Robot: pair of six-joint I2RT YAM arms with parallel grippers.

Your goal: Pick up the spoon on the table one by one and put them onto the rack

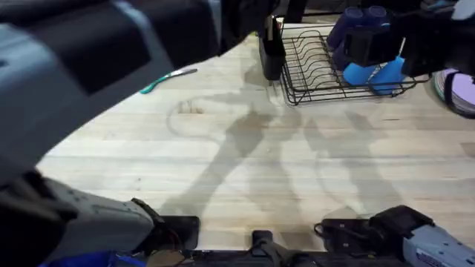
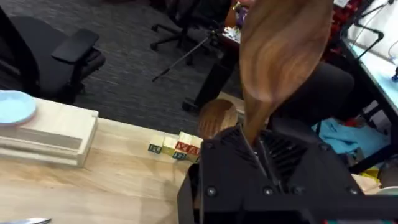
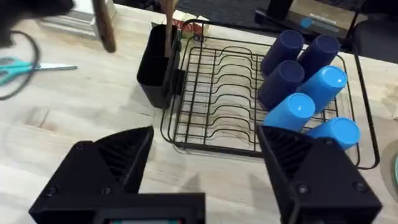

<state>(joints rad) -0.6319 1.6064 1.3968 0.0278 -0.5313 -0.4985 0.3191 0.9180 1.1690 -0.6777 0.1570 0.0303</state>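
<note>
Spoon in hand: my left gripper [image 2: 258, 149] is pinched on the handle of a dark reddish-brown wooden spoon [image 2: 280, 56]; its oval bowl stands up and away from the fingers, close to my wrist camera.
Second spoon: a lighter wooden handle [image 3: 166, 25] stands upright in the utensil holder [image 3: 155, 68], which is ahead and left of my right gripper [image 3: 205, 162].
Rack: the black wire dish rack [image 3: 217, 99] sits straight ahead of the right gripper, holder attached to its left end.
Right gripper: fingers spread wide, nothing between them, hovering over bare table [image 1: 245, 163] just short of the rack.
Cups: dark blue cups [image 3: 292, 59] and light blue cups [image 3: 311, 102] lie in the rack's right half.
Scissors: teal-handled scissors [image 3: 25, 67] lie on the table, well left of the holder.
Blocks: lettered toy blocks [image 2: 177, 149] sit on the table beyond my left gripper.
</note>
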